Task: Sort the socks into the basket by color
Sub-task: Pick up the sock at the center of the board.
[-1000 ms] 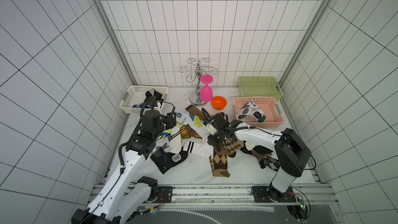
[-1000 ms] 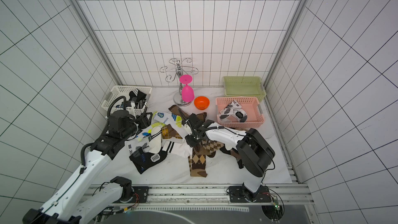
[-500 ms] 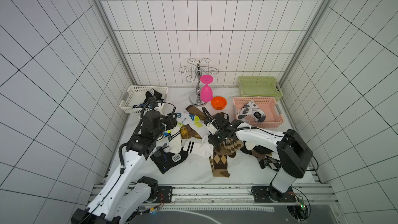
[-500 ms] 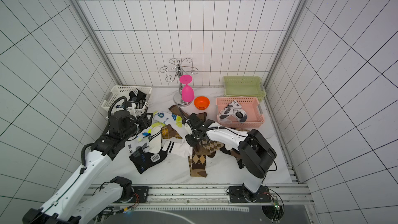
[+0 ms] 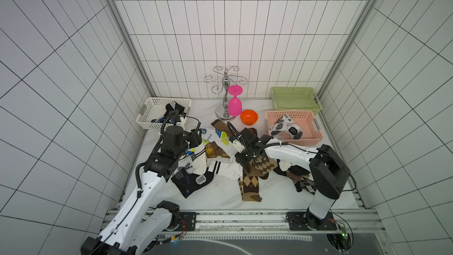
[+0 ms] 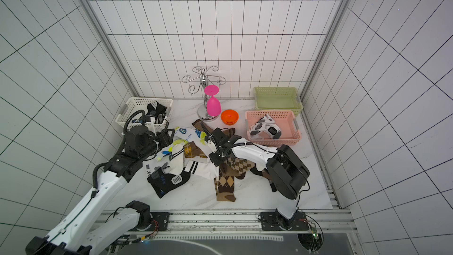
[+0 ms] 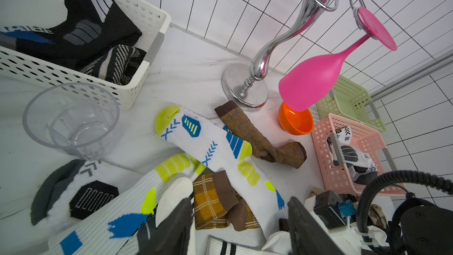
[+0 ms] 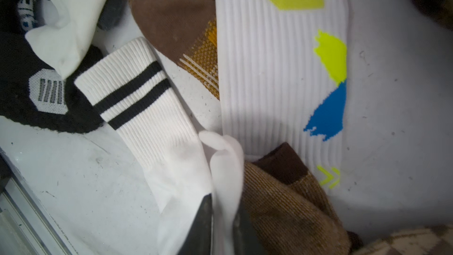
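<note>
two right fingers [image 8: 199, 228] pinch white striped sock [image 8: 137, 94].

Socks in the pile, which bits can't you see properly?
Dark argyle socks: both top views, partly under the right arm.
Black socks in the white basket: both top views, left arm's cable crosses them.
Striped white sock: right wrist view, its foot runs off the bottom edge, behind the right gripper.

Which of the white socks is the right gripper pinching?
The white sock with two black stripes: the right gripper is shut on a fold of its plain end. The neighbouring white sock carries yellow and blue prints instead and lies free.
</note>
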Robot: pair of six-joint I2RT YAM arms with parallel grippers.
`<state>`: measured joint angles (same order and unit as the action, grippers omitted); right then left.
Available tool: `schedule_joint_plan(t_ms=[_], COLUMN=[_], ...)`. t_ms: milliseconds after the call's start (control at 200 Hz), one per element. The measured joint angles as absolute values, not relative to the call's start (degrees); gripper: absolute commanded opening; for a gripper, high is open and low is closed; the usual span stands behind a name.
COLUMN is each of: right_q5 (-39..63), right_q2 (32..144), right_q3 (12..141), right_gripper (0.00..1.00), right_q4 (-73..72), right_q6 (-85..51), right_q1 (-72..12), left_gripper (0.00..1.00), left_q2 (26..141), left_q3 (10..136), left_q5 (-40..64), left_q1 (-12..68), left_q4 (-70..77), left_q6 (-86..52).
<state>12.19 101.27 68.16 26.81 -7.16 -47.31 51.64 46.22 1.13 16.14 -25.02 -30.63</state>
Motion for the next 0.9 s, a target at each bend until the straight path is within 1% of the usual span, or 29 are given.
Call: schedule_joint_plan(t_ms=[300,570,665,735,899], right_q5=[12.0,11.9,12.1,12.8,14.5], right_q2=[98.4,91.5,88.7,86.6,83.0], right_q3=[69.0,74.3,75.1,75.6,79.0], right_gripper=[0.00,0.00,0.00,0.00,0.00], right_q4=[28.2,29.8,30.3,30.9,32.6], right_q6=[-7.2,-8.6,-9.9,-10.7,-11.6], right_q1=[-47.3,-47.2,-46.0,-43.7,-32.8], left_gripper=[0.63,0.63,0.63,0.63,0.63], left_q2=[51.6,51.6,51.6,51.6,51.6], left_q3=[46.2,46.2,46.2,46.3,46.3], left_q5=[0.9,0.9,0.9,0.9,0.9], left_q1=[16.1,16.1,16.2,16.5,17.6], left_q4=[-25.0,-25.1,-25.2,-25.5,-26.4], left_q6=[-30.6,-30.2,-29.7,-29.4,-28.7])
